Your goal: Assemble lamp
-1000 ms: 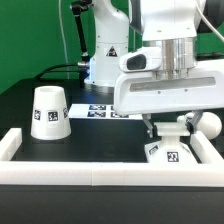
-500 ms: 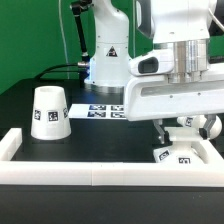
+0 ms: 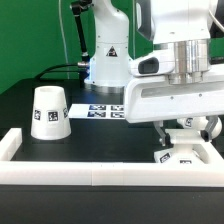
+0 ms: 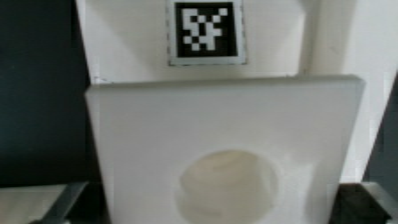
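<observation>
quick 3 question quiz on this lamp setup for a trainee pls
1. True or false: the shade stands upright on the exterior view's left, apart from the tool.
2. Where is the base? A) beside the shade B) below the tool, close to the front rail C) on top of the shade
3. Short answer: what flat tagged thing lies on the table behind the shade, toward the arm's pedestal?
Key: 1 true; 2 B; 3 the marker board

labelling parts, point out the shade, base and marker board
shade (image 3: 55, 108), exterior view, side wall beside its tag
base (image 3: 178, 154), exterior view, tagged face
marker board (image 3: 103, 109), exterior view, tagged top face
</observation>
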Available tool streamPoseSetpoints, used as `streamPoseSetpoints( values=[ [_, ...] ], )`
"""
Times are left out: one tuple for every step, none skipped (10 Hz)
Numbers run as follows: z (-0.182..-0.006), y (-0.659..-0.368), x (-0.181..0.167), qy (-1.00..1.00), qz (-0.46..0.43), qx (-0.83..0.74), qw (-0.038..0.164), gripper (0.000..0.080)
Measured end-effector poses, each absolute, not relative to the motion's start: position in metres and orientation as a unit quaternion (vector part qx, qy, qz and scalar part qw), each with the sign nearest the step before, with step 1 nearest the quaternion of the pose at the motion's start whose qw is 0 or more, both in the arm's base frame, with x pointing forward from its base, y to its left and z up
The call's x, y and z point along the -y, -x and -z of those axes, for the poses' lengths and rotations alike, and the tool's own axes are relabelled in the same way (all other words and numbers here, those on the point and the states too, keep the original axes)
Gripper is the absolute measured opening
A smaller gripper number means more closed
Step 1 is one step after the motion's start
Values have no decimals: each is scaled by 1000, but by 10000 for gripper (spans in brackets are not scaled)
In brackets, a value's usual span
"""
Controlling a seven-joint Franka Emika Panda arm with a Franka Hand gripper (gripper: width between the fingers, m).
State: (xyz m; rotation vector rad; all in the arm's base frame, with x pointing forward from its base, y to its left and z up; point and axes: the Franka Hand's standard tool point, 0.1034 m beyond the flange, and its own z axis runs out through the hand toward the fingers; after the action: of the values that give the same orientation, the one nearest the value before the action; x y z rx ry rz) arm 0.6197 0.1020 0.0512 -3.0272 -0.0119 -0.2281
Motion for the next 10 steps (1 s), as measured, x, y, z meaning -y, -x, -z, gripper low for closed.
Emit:
streamPoseSetpoints(
  values=[
    [-52, -620, -102, 996, 75, 4, 53, 673],
    [-56, -615, -101, 996, 75, 3, 52, 673],
    [-60, -608, -102, 996, 73, 2, 52, 694],
    [-64, -598, -102, 996, 71, 0, 51, 694],
    [-69, -585, -102, 996, 72, -3, 49, 698],
    [-73, -570, -102, 996, 69, -6, 48, 698],
    [-76, -557, -105, 996, 69, -7, 48, 698],
    [-78, -547, -111, 997, 68, 0, 47, 698],
    [-81, -540, -120, 996, 71, 10, 47, 698],
    [-82, -537, -128, 995, 73, 60, 41, 698]
  ],
)
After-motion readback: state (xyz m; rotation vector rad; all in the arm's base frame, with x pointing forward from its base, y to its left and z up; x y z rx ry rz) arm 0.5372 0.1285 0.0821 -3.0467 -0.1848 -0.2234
